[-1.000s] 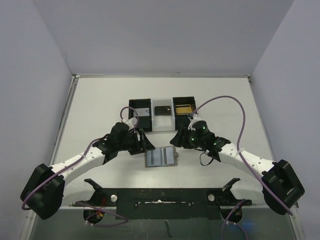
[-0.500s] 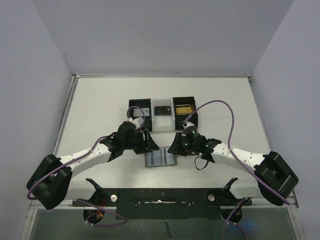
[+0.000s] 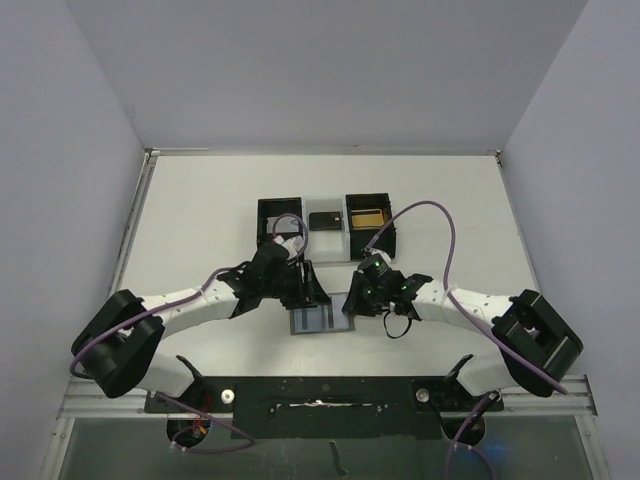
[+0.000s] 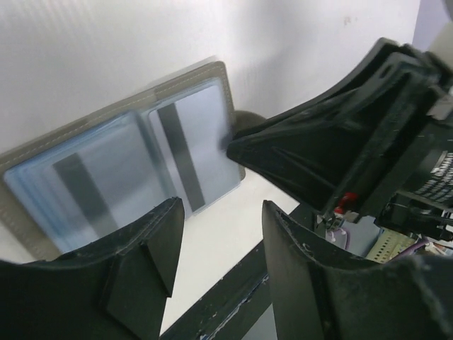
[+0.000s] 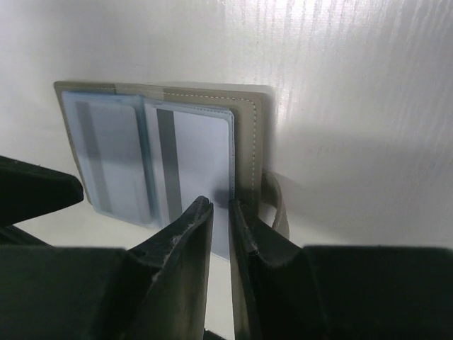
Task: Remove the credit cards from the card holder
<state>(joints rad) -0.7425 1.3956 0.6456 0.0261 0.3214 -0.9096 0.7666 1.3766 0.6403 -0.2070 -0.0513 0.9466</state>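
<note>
The card holder [image 3: 320, 321] lies open on the white table, between my two grippers. In the right wrist view its grey stitched border [image 5: 248, 134] frames two pale blue-grey credit cards with dark stripes, the left card [image 5: 113, 156] and the right card [image 5: 202, 149]. My right gripper [image 5: 221, 203] has its fingers almost together, tips down at the right card's right edge beside the holder's right border; nothing shows between them. My left gripper [image 4: 221, 209] is open and empty, above the holder's far side. From above, the left gripper [image 3: 312, 290] is over the holder's upper left and the right gripper [image 3: 350, 303] at its right edge.
A black three-compartment tray [image 3: 390, 235] stands just behind the holder, with a yellowish item in its right compartment and a dark one in the middle. A black frame bar [image 3: 320, 390] runs along the near table edge. Grey walls enclose the table.
Both arms have closed in on the holder: the left gripper moved right over its upper left, and the right gripper moved down to its right edge. The holder has stayed in place.
</note>
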